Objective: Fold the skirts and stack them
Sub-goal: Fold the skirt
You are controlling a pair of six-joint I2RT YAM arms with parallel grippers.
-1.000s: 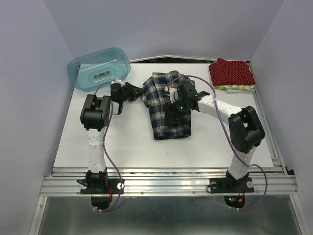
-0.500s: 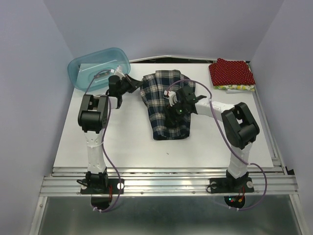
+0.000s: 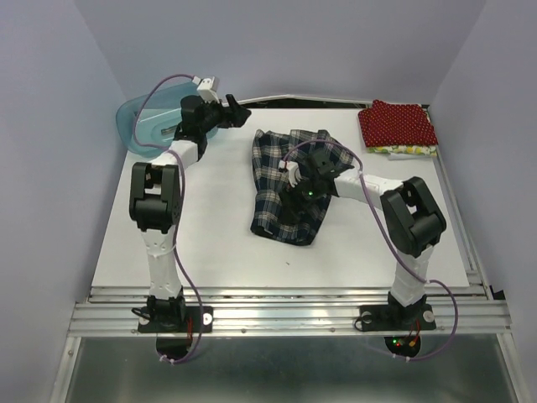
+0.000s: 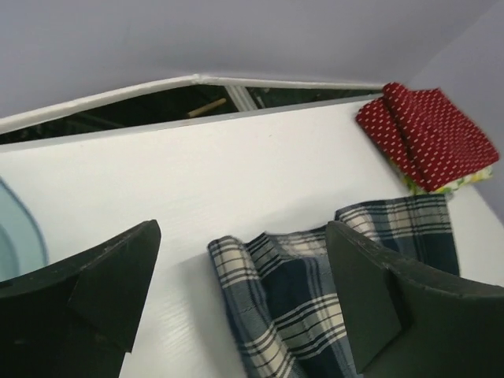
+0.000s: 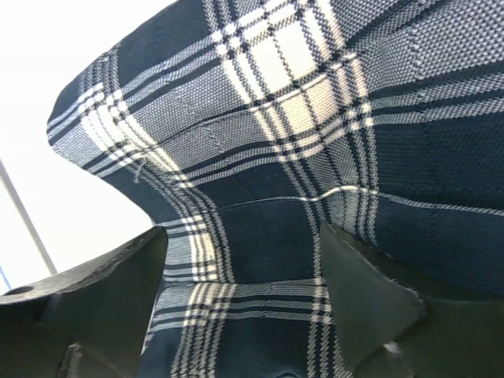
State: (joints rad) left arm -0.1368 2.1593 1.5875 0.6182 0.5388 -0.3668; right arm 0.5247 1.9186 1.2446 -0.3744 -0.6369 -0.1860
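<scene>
Plaid skirt [image 5: 315,142] beneath right fingers [image 5: 102,291]

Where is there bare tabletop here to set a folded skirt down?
Bare table: the wide near strip in front of the plaid skirt, and the band between it and the left arm. Crowded: teal tub and left gripper far left, red dotted skirt far right, right gripper over the plaid.

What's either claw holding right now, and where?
Nothing. The left claw is open in the air. The right claw is open over the middle of the plaid skirt, not pinching it.
</scene>
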